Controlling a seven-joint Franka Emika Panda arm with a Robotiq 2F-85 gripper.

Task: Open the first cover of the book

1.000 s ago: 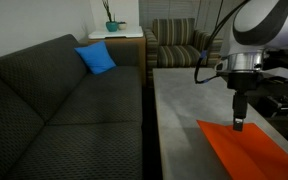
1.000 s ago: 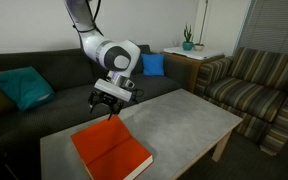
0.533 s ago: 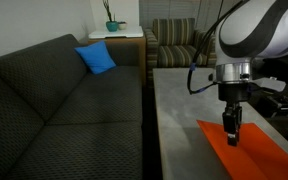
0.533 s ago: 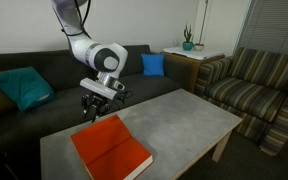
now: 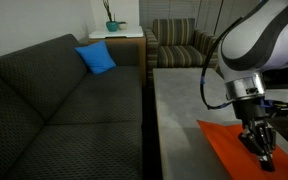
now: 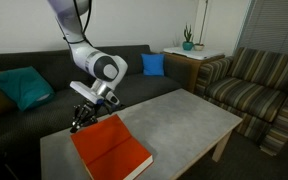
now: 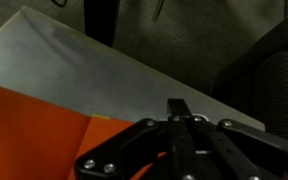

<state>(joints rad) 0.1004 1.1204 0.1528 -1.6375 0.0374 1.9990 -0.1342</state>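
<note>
The book [image 6: 112, 148] lies flat and open on the grey table [image 6: 179, 115], its plain orange-red inside facing up. My gripper [image 6: 77, 127] is tilted down low at the book's corner nearest the sofa; in an exterior view the gripper [image 5: 265, 156] stands over the cover's edge. In the wrist view the gripper [image 7: 181, 106] has both fingers pressed together with nothing between them, pointing past the book [image 7: 34, 135] onto the table [image 7: 94, 70]. Whether the tips touch the cover I cannot tell.
A dark sofa [image 5: 64, 100] runs along the table's side, with a blue cushion [image 5: 97, 58] and a teal cushion [image 6: 24, 86] on it. A striped armchair stands beyond the table's end. A potted plant [image 6: 188, 40] sits on a side table.
The arm has moved along the book toward its sofa-side corner, dropped lower and tilted. The jaws have gone from open to shut.
</note>
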